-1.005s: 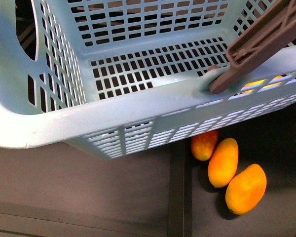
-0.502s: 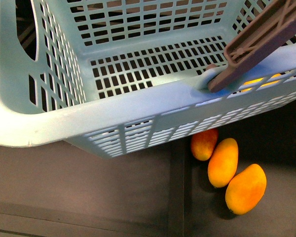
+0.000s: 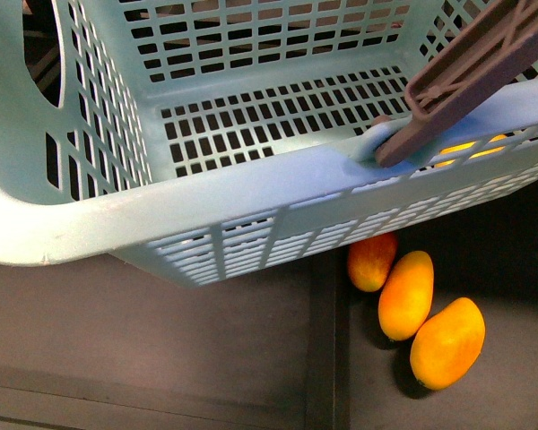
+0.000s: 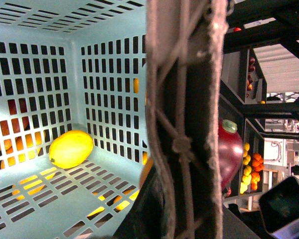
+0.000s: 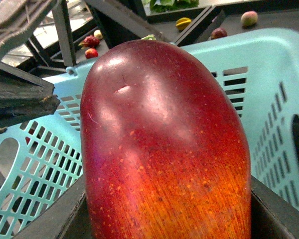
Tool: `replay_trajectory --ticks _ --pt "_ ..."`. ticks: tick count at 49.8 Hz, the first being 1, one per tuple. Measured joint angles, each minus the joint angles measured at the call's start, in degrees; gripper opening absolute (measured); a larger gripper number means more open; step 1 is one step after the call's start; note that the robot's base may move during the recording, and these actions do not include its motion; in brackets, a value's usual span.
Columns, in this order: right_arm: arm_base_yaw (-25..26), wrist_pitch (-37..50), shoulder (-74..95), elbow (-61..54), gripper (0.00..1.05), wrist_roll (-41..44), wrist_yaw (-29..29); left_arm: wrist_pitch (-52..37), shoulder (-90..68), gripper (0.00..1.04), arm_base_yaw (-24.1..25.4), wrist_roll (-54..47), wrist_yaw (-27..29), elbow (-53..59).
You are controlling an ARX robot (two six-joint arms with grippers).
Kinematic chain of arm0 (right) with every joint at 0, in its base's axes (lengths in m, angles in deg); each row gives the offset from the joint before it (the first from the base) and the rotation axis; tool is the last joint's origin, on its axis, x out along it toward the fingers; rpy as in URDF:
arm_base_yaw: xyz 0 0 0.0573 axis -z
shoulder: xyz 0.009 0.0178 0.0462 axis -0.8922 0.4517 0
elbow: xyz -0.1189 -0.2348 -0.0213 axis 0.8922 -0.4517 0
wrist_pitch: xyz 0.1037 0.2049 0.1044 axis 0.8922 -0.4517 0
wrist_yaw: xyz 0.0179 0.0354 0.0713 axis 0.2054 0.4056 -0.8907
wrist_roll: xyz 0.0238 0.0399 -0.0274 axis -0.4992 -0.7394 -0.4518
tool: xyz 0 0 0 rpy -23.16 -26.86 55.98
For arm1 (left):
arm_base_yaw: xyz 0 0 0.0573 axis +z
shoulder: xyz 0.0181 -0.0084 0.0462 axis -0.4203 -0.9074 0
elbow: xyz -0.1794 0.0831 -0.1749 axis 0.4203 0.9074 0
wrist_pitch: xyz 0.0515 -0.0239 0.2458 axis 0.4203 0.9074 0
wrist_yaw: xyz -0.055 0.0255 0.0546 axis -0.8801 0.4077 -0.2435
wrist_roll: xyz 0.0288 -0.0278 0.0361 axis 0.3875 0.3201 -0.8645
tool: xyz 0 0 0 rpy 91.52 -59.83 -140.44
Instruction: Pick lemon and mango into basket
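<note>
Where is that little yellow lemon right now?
The lemon lies on the floor of the basket, against a slotted side wall, seen only in the left wrist view.

The right fingers (image 5: pixel 284 214) are matte black, flat-sided slabs with straight edges, showing as dark wedges, one on each side. The left finger (image 4: pixel 286 211) is a black block with rounded corners and a smooth grey-blue face. Beside it a dark, angular part, seemingly of the same arm, is too shadowed to make out.
</note>
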Motion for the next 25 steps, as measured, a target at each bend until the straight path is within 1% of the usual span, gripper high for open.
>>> replay_trajectory --ticks 6,7,12,15,16,19,21,25 --pt "-2.54 2.19 4.33 1.36 0.62 -0.07 2.73 0.0 0.0 0.05 0.0 0.0 -0.02 0.0" --pt "-2.78 2.56 5.25 1.88 0.62 -0.04 3.93 0.0 0.0 0.05 0.0 0.0 -0.02 0.0" --pt "-3.17 3.52 8.26 3.82 0.62 -0.96 7.56 0.0 0.0 0.05 0.0 0.0 -0.02 0.0" --pt "-3.37 3.43 8.9 4.33 0.62 -1.2 8.46 0.0 0.0 0.05 0.0 0.02 -0.02 0.0" --pt "-3.5 3.23 9.01 4.46 0.64 -1.2 8.68 0.0 0.0 0.05 0.0 0.0 -0.02 0.0" --pt "-3.87 2.67 9.09 4.61 0.73 -1.33 9.09 0.0 0.0 0.05 0.0 0.0 0.0 0.0" --pt "-4.02 2.47 9.09 4.61 0.77 -1.33 9.35 0.0 0.0 0.05 0.0 0.0 0.0 0.0" --pt "-4.31 1.51 8.35 4.59 0.9 -1.33 9.51 0.0 0.0 0.05 0.0 0.0 0.0 0.0"
